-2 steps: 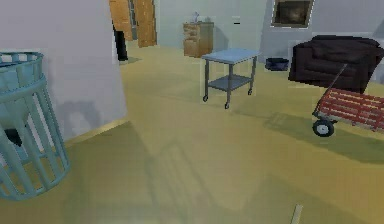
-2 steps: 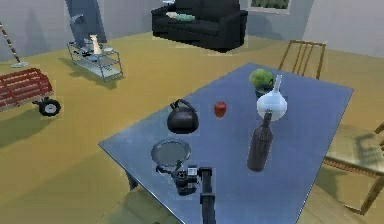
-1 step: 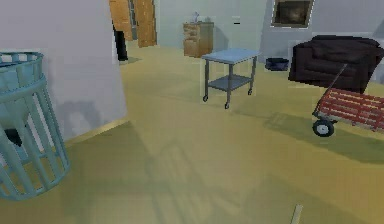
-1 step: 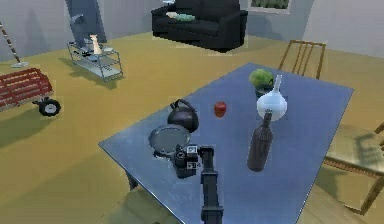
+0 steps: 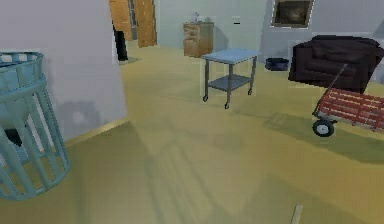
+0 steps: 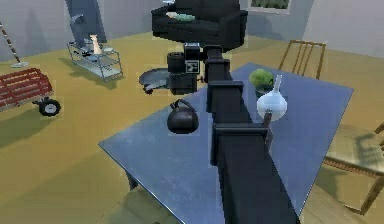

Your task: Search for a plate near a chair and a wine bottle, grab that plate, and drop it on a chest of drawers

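Dark arm (image 6: pixel 236 150), stretched well outward

A teal wire basket (image 5: pixel 28 125) is seen at the left, a metal cart (image 5: pixel 229 77) mid-room, with a dark armchair (image 5: pixel 336 62) and red wagon (image 5: pixel 349 108) at right.

A dark grey round plate (image 6: pixel 152 79) hangs level at the tool's (image 6: pixel 172 84) far end, held clear of the blue bench (image 6: pixel 150 160), with floor behind it. A clear round-bellied bottle (image 6: pixel 272 103) with a thin neck stands upright on the bench. A wooden chair (image 6: pixel 303 56) stands just beyond the bench. A light wooden chest of drawers (image 5: pixel 198 39) stands against the far wall.
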